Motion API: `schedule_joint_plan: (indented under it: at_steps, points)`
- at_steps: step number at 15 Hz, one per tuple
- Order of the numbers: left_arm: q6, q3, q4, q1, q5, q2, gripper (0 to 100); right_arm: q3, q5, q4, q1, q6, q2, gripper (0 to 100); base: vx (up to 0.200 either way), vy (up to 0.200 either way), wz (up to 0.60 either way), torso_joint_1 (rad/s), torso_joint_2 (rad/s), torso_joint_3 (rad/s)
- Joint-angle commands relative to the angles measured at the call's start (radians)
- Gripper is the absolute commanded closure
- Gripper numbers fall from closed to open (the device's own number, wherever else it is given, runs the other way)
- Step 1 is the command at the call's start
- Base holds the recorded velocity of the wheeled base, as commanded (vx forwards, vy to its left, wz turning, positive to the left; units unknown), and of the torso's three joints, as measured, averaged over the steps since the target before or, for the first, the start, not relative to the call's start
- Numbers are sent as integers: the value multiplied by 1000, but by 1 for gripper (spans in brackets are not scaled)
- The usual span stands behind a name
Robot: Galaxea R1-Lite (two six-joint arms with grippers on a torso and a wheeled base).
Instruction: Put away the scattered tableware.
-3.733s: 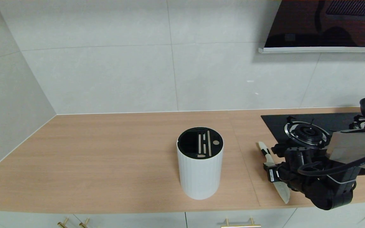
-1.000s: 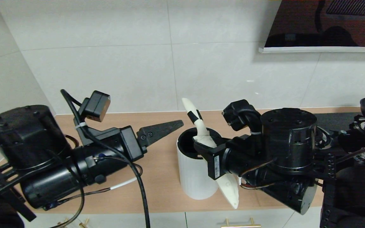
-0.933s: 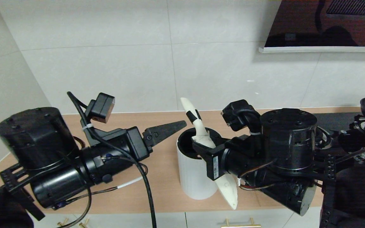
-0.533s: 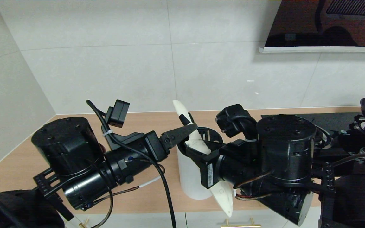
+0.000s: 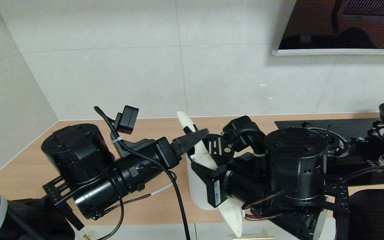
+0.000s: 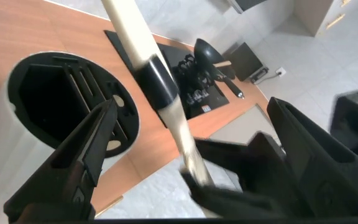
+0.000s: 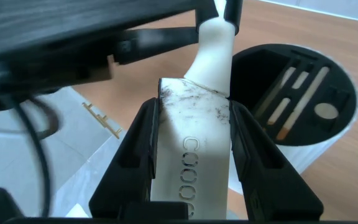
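**Knife lifted and held over the holder, not yet slotted**

The right gripper (image 7: 194,167) is closed across the width of the white knife's blade, with a finger on each edge. The knife hangs tilted in the air. Its handle, which has a black band, points up and away from the robot, and the blade tip points down over the front edge of the surface (image 5: 28,160). It sits just above and in front of the white cylindrical holder (image 5: 196,190), which stands upright on the surface with its black slotted top open to view.

The left gripper (image 6: 191,107) is spread, with one finger on each side of the knife handle near the black band. In the left wrist view there is a gap on both sides, so it does not appear to be touching the handle.

As for progress, the knife is off the surface but none of it is in a slot. This looks like a handover between the two arms. What is left, by my reading:

- The left gripper closes on the handle.
- The right gripper lets go of the blade.
- The knife is turned blade-down and lowered into one of the slots.

The arms hide much of the surface, so I cannot tell whether other pieces are waiting. A gas hob (image 5: 362,125) lies to the robot's right of the holder.
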Motion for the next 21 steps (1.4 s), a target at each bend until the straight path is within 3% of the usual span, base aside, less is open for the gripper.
schedule_joint_plan:
  at_steps: [1,21]
  points:
    - [-1,-1,-7,0,0,8,0,7,0,0,13,2,-4,100,0,0,0,0,0,0]
    - [-1,-1,-16,4,2,31,0,42,6,0,49,2,-27,100,0,0,0,0,0,0]
